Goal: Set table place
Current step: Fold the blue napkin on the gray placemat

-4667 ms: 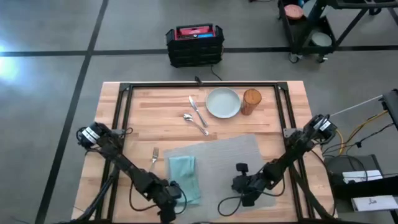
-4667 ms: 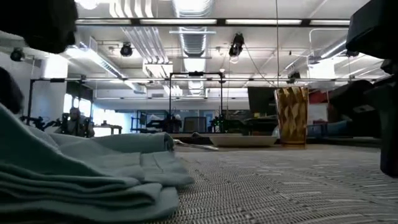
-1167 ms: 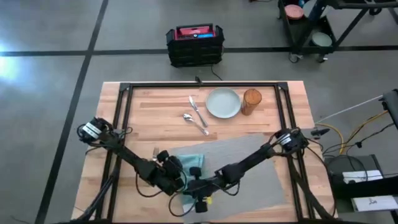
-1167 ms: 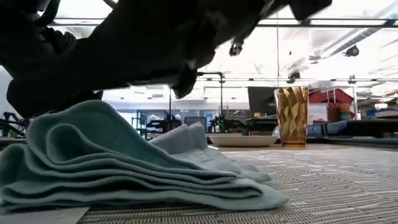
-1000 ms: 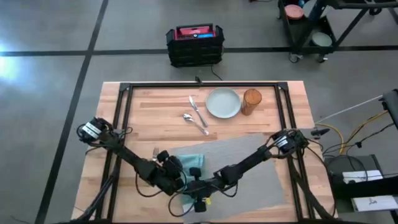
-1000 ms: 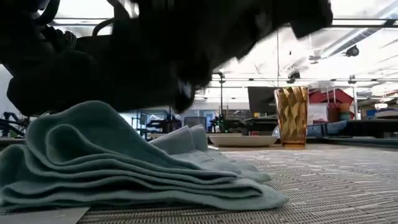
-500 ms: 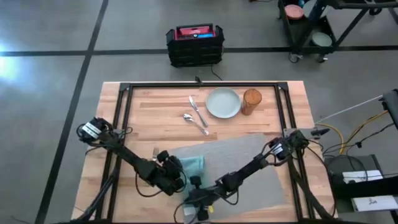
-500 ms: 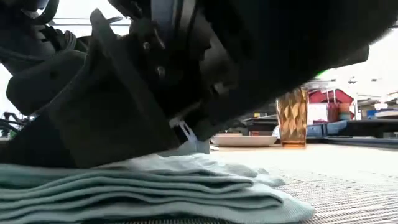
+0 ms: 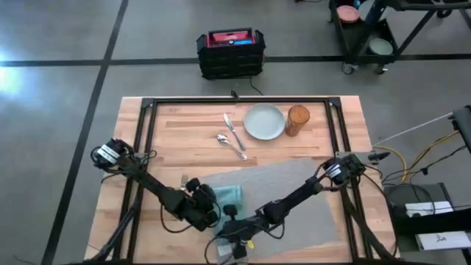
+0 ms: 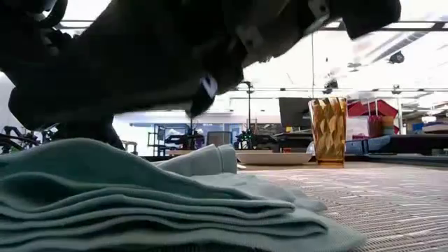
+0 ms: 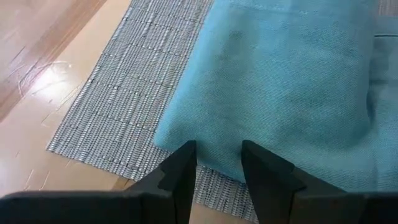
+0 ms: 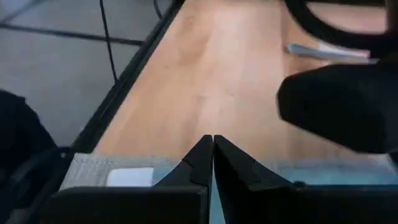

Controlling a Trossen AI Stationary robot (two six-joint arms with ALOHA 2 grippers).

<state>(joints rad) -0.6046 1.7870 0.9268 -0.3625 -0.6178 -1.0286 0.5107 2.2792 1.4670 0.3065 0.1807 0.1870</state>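
napkin, teal, lay folded at the placemat's lower-left corner, low centre of the high view. my left gripper hovered over its edge, fingers parted, holding nothing. my right gripper sat pinched together at the mat's near edge.

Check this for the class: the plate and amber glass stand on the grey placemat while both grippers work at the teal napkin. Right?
Not quite. In the high view the plate and amber glass stand on bare table, beyond the grey placemat. Both the left gripper and right gripper are at the teal napkin.
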